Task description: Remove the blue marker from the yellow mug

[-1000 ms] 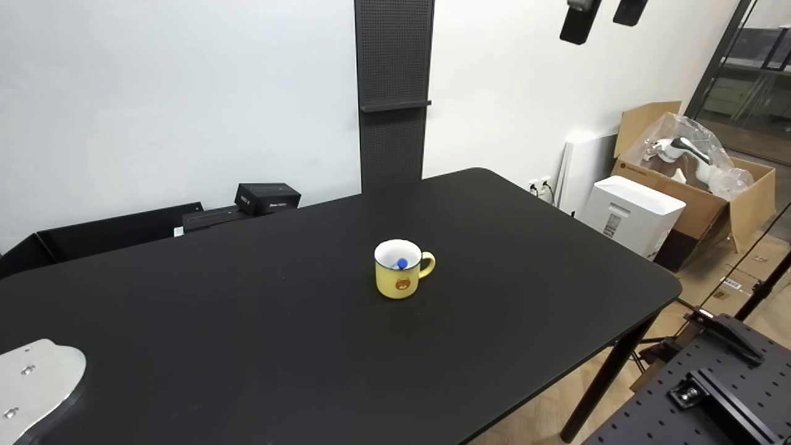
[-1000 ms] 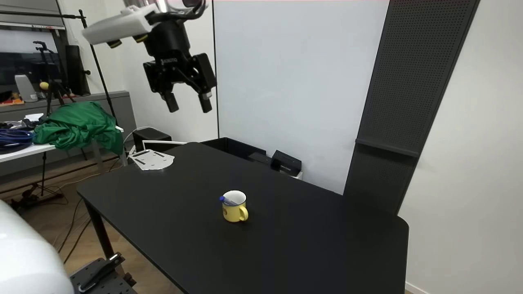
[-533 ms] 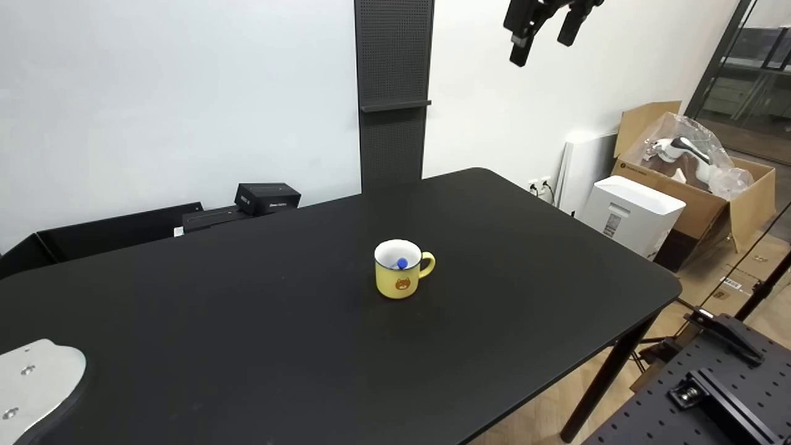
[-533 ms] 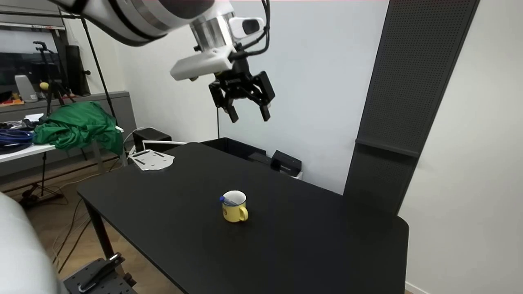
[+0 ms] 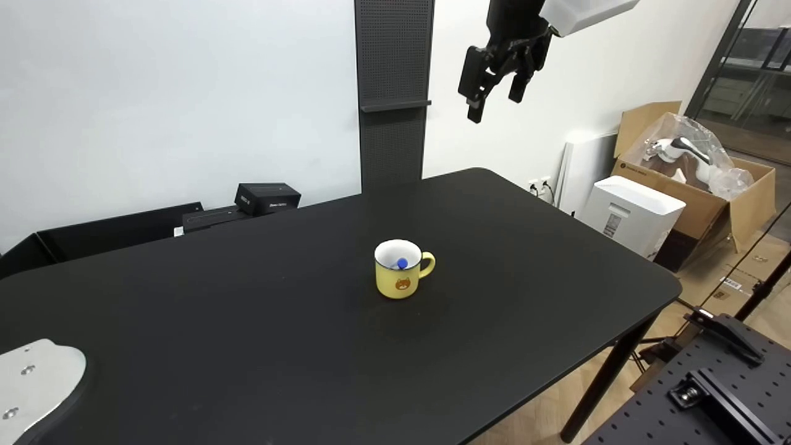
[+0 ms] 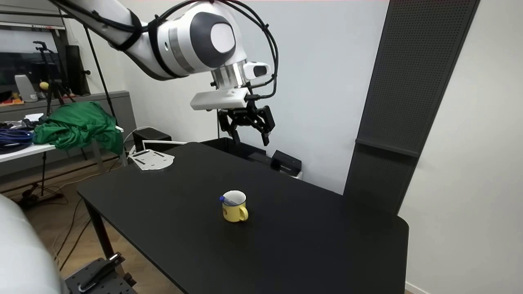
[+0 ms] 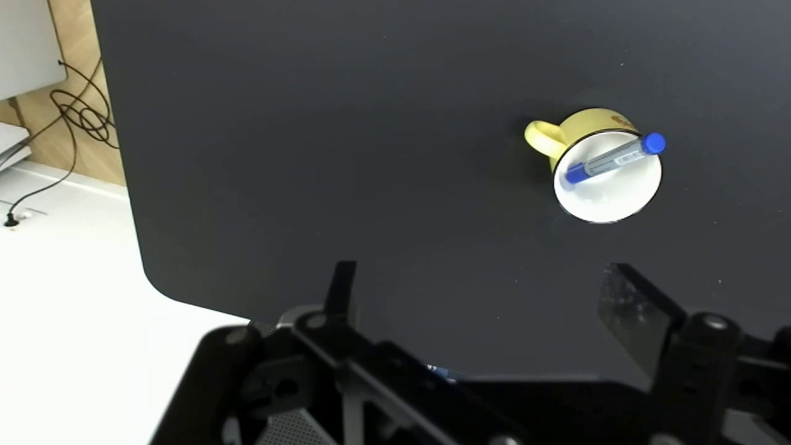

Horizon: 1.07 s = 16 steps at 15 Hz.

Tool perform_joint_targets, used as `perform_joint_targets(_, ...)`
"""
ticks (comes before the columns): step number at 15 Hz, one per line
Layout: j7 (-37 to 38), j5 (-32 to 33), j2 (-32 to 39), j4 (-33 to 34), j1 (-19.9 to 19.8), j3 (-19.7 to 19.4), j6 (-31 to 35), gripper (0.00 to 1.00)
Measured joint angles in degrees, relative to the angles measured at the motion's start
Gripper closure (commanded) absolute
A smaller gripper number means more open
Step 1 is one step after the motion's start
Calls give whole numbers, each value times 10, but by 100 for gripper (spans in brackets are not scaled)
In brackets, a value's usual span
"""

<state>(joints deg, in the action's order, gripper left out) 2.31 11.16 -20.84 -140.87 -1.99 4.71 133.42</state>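
Blue marker tilted in yellow mug, jaws apart

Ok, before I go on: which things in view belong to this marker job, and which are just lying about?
For the job:
mug, upright
marker, leaning in it
jaws, open and apart from both

Just lying about:
cloth
blue coil
cardboard box
small black box

this looks like a robotics lab – a cabled white robot arm above a black counter, a perforated black plate alongside, a tripod, coiled blue cable on a side table – and an open cardboard box of plastic-wrapped gear.
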Motion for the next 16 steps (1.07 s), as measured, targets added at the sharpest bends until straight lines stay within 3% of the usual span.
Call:
perform_joint_targets(7, -9, -2, 4, -1, 5, -2, 0, 0)
perform_joint_targets(14, -15, -31, 71, -7, 76, 27, 23, 0)
perform_joint_targets(16, 2, -7, 98, -11, 84, 45, 48, 0)
